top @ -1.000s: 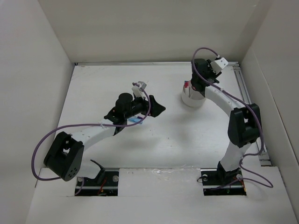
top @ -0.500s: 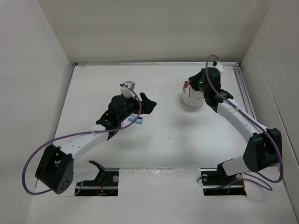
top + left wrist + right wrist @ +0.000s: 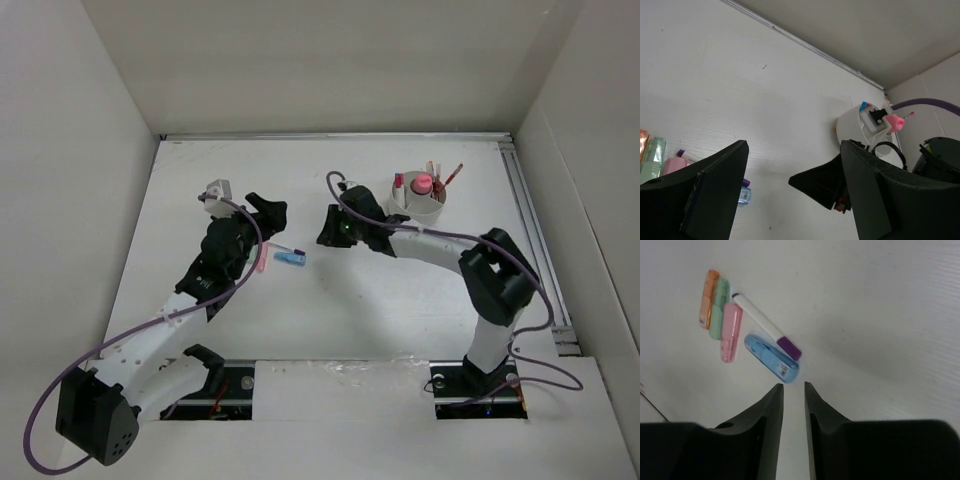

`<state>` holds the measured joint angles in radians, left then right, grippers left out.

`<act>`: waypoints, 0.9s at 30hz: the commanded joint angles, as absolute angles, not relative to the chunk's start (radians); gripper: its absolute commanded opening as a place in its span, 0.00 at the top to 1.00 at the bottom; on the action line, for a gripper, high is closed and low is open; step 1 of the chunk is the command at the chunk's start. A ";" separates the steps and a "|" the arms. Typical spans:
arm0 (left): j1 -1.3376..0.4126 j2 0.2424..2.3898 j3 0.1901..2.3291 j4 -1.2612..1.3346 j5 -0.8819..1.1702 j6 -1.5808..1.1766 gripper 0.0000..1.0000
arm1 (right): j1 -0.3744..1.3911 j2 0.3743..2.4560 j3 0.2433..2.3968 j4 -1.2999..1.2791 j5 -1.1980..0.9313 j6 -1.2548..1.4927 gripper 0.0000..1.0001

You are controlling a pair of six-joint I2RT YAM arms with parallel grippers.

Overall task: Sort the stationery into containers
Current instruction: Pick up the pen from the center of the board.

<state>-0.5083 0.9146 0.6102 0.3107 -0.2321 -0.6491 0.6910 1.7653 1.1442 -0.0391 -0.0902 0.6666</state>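
Observation:
Loose stationery lies left of the table's middle: an orange piece [image 3: 707, 299], a green piece [image 3: 718, 309], a pink piece [image 3: 730, 332], a blue piece [image 3: 771, 359] and a white marker [image 3: 760, 325] with a purple cap. The round white container [image 3: 418, 205] holds a pink piece [image 3: 423, 184], thin red pens [image 3: 455, 172] and a red-capped marker [image 3: 398, 183]. My right gripper [image 3: 791, 386] hangs low just short of the blue piece [image 3: 291, 258], its jaws a narrow gap apart with nothing between. My left gripper [image 3: 792, 150] is open and empty, above the pieces' far-left side.
The two grippers [image 3: 270, 207] [image 3: 328, 228] face each other about a hand's width apart. White walls enclose the table. A metal rail [image 3: 520, 190] runs along the right edge. The right arm's purple cable [image 3: 345, 190] loops beside the container.
My right arm has swung from the container left to the table's middle, uncovering the container's contents. My left arm drew back to the left, and its jaws narrowed somewhat.

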 commanded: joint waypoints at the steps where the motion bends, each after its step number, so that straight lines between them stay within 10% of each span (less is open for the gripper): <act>1: -0.505 0.888 0.630 0.259 -0.307 -0.695 0.29 | 0.710 1.844 1.284 0.005 -0.101 0.627 0.69; 6: -0.505 0.879 0.684 0.238 -0.241 -0.706 0.27 | 0.755 2.017 1.486 -0.070 -0.083 0.597 0.53; 27: -0.505 0.724 0.653 0.215 -0.241 -0.715 0.23 | 0.862 2.309 1.841 -0.343 0.015 0.488 0.56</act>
<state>-0.5083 0.7311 0.6487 0.1917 -0.2371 -0.7132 0.8646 2.3035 1.7939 -0.2977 -0.0475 0.5079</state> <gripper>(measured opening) 0.771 0.450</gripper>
